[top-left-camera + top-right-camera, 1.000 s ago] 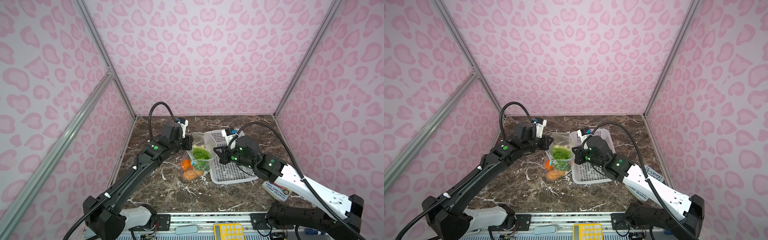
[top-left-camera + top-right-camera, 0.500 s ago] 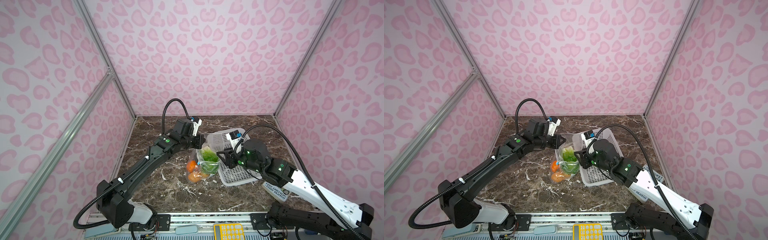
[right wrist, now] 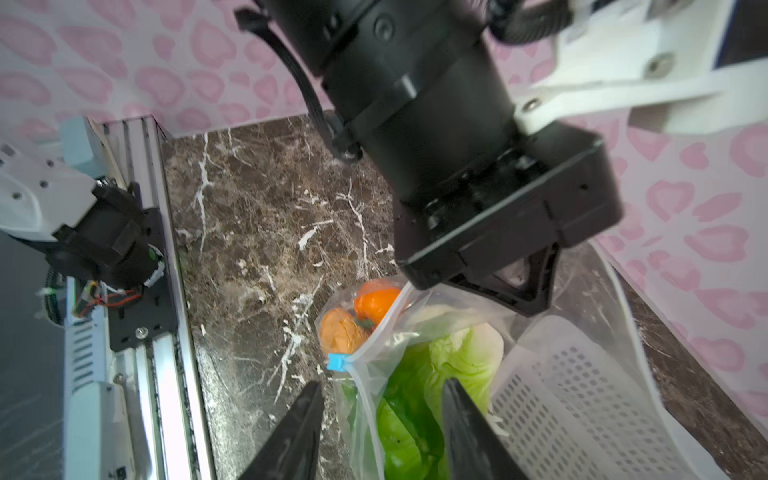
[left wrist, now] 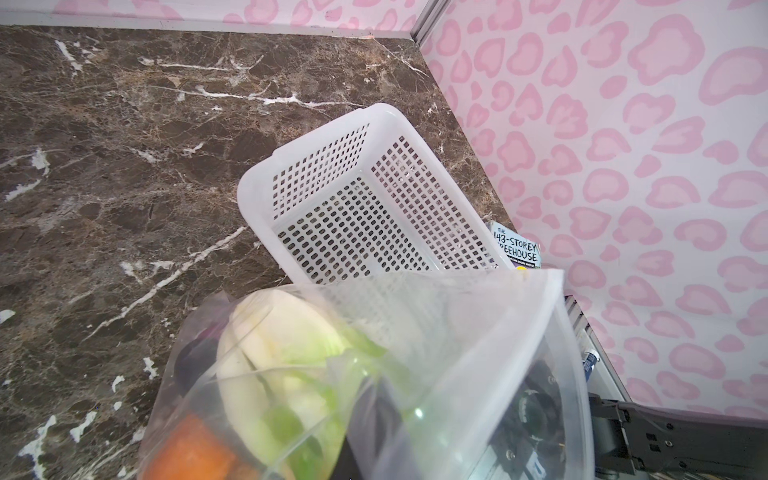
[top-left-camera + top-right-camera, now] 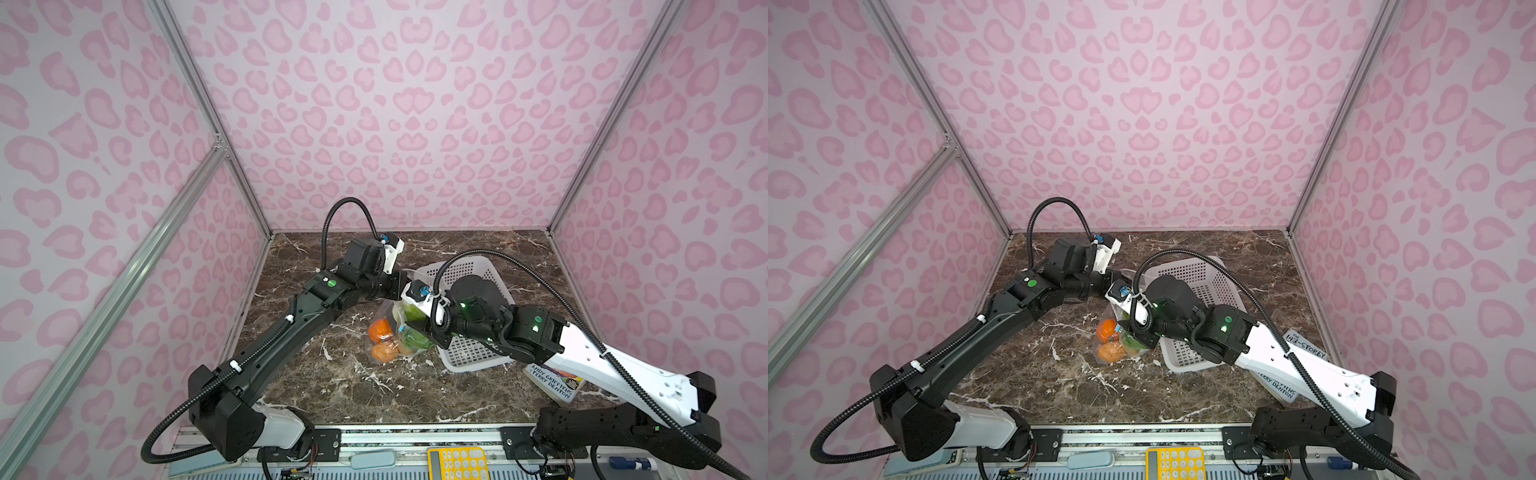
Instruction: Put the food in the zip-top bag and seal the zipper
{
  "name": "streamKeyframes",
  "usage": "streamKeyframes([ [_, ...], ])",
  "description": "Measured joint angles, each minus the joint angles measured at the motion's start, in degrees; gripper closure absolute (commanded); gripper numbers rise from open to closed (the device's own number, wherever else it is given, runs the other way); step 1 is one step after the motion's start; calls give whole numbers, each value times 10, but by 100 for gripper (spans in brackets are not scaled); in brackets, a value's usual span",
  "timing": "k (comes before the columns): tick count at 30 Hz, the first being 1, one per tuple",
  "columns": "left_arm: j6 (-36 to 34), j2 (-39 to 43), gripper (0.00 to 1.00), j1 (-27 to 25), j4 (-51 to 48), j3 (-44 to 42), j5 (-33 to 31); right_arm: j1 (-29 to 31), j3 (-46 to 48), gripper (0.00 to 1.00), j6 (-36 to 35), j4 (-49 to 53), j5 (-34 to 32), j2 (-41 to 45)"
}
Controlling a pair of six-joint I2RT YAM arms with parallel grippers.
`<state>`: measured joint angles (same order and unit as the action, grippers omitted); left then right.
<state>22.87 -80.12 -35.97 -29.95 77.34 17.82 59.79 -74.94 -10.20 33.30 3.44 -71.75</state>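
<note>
Right wrist view, lower centre: I note my right gripper (image 3: 382, 384) with fingers apart astride the zipper (image 3: 380, 324) edge of the zip-top bag (image 3: 436, 311), food (image 3: 457, 357) inside, and beyond it, at centre frame, the left gripper (image 3: 457, 286) clamped on the bag's mouth.

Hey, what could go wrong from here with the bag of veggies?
1. The zip-top bag is held up by the left end effector pinching one edge; a slip could spill the food, since the mouth looks open.
2. The right end effector straddles film beside the blue tab; closing could pinch the cabbage instead of the zipper.
</note>
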Motion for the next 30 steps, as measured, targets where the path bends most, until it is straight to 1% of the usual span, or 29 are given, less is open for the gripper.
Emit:
streamKeyframes([
  [6, 0, 0, 97, 0, -1, 0, 4, 1, 28, 58, -31, 9, 7, -16],
  [8, 0, 0, 97, 0, 2, -4, 4, 1, 34, 62, -32, 9, 7, -24],
  [9, 0, 1, 97, 0, 2, -9, 5, 1, 36, 67, -32, 9, 7, -30],
  [10, 0, 1, 97, 0, 0, -12, 5, 1, 39, 78, -35, 7, 6, -35],
  [11, 0, 1, 95, 0, 0, -15, 6, 1, 41, 91, -35, 5, 4, -38],
  [12, 0, 1, 85, 0, -1, -17, 7, 1, 42, 100, -35, 5, -2, -43],
  [14, 0, 3, 48, 0, -1, -17, 8, -1, 43, 100, -32, 4, -4, -52],
  [15, 5, 5, 38, 0, -1, -17, 8, -2, 43, 100, -28, 2, -5, -54],
  [17, 11, 17, 4, 3, 1, -22, 1, -3, 44, 100, -24, -7, -3, -55],
  [18, 13, 26, 3, 5, 2, -26, -3, -4, 46, 100, -17, -19, 0, -54],
  [23, 31, 82, 3, 37, 1, -46, -38, -20, 59, 100, 27, -79, 25, -45],
  [26, 31, 134, 2, 54, 17, -65, -55, -43, 70, 100, 76, -110, 31, -40],
  [30, 31, 204, 1, 71, 54, -116, -105, -60, 67, 100, 140, -156, 37, -39],
])
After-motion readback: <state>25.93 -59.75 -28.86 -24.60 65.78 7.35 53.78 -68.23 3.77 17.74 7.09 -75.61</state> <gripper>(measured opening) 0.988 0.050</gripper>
